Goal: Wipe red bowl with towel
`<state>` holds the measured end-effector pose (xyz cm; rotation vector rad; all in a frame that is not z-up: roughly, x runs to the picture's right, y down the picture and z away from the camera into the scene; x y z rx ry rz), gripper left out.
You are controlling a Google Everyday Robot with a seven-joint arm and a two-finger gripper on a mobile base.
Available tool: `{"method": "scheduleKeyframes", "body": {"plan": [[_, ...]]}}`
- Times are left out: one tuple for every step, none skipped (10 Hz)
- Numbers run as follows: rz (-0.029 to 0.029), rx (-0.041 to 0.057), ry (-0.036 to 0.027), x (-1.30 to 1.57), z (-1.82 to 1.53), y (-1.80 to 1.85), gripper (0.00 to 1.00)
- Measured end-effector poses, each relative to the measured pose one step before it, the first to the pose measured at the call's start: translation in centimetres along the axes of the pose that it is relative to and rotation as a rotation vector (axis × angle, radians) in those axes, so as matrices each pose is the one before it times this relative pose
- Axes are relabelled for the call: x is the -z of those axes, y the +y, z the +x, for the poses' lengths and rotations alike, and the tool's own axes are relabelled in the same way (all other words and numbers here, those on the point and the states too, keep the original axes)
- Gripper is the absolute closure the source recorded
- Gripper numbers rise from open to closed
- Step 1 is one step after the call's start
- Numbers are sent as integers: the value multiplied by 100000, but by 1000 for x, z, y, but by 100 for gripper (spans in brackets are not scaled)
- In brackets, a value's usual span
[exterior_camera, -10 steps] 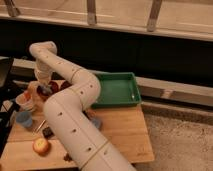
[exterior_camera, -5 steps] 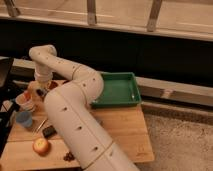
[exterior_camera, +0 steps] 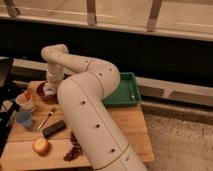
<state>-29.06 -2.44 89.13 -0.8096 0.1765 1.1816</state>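
Observation:
The red bowl (exterior_camera: 41, 93) sits at the back left of the wooden table, partly hidden by my arm. My gripper (exterior_camera: 50, 88) points down into it from above. A pale bunched towel (exterior_camera: 48, 91) shows right under the gripper, inside the bowl. The wrist hides how the towel is held.
A pale cup with red contents (exterior_camera: 25, 100) and a blue cup (exterior_camera: 23, 119) stand left of the bowl. A fork (exterior_camera: 45, 120), a black bar (exterior_camera: 53, 128), an orange fruit (exterior_camera: 41, 145) and dark grapes (exterior_camera: 74, 147) lie in front. A green tray (exterior_camera: 125, 92) stands at the right. My arm crosses the table's middle.
The gripper has stayed over the red bowl, shifting slightly within it. The arm's lower links have swung a little to the right.

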Motion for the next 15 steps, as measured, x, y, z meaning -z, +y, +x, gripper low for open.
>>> {"method": "scheduleKeyframes", "body": {"plan": [[158, 456, -1290, 312, -654, -156, 100], [-66, 1346, -2116, 270, -1691, 250, 100], [-54, 804, -508, -15, -699, 342, 100], [-361, 1092, -507, -19, -663, 576, 100], [-428, 1251, -341, -152, -579, 279, 100], [-548, 1370, -156, -288, -675, 694, 100], [-657, 1132, 252, -576, -763, 1245, 100], [-676, 776, 527, -464, -393, 902, 100], [-432, 535, 693, -238, 0, 401, 100], [-536, 633, 1424, -230, 570, 414, 100], [-333, 841, 851, -108, 707, 520, 100], [86, 157, 1219, 53, 1535, -271, 100], [170, -1195, 616, 363, 1285, -741, 100], [40, -1168, 474, 265, 1103, -520, 100], [-557, -2031, -431, 328, 776, -342, 100]]}}
